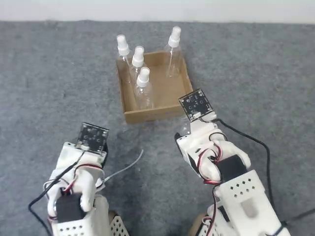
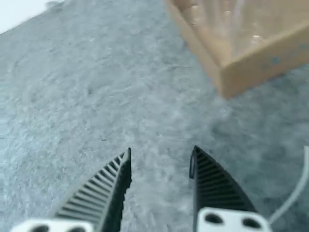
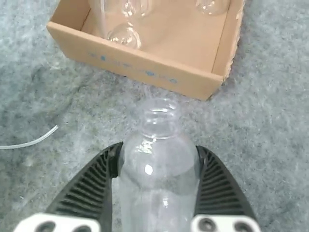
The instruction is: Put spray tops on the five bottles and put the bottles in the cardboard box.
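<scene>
Hanging over the grey bench (image 1: pixel 49 73) at the near left, the left claw (image 2: pixel 161 153) has its two ribbed jaws spread apart with nothing between them; bare grey surface shows through the gap. Just right of that arm, between the two arms, a thin pale tube (image 1: pixel 125 168) lies flat on the bench, slanting from near left to far right; its near end runs under the left arm.

Farther back, at the middle, the cardboard box (image 1: pixel 147 115) sits open-topped on the bench. Four clear bottles stand upright in it, each with a white spray top. Three cluster along the left side: the far-left bottle (image 1: pixel 122 48) at the far corner; the middle-left bottle (image 1: pixel 138 58) just nearer; the near-left bottle (image 1: pixel 143 83) nearest the front wall. The far-right bottle (image 1: pixel 173 45) stands apart in the far right corner.

At the near right, the right claw (image 3: pixel 158 149) is clamped on the uncapped bottle (image 3: pixel 158 166), one jaw on either side of its body just below the shoulder; its open neck carries no spray top and points toward the box's near wall, close to it; whether the bottle touches the bench I cannot tell.
</scene>
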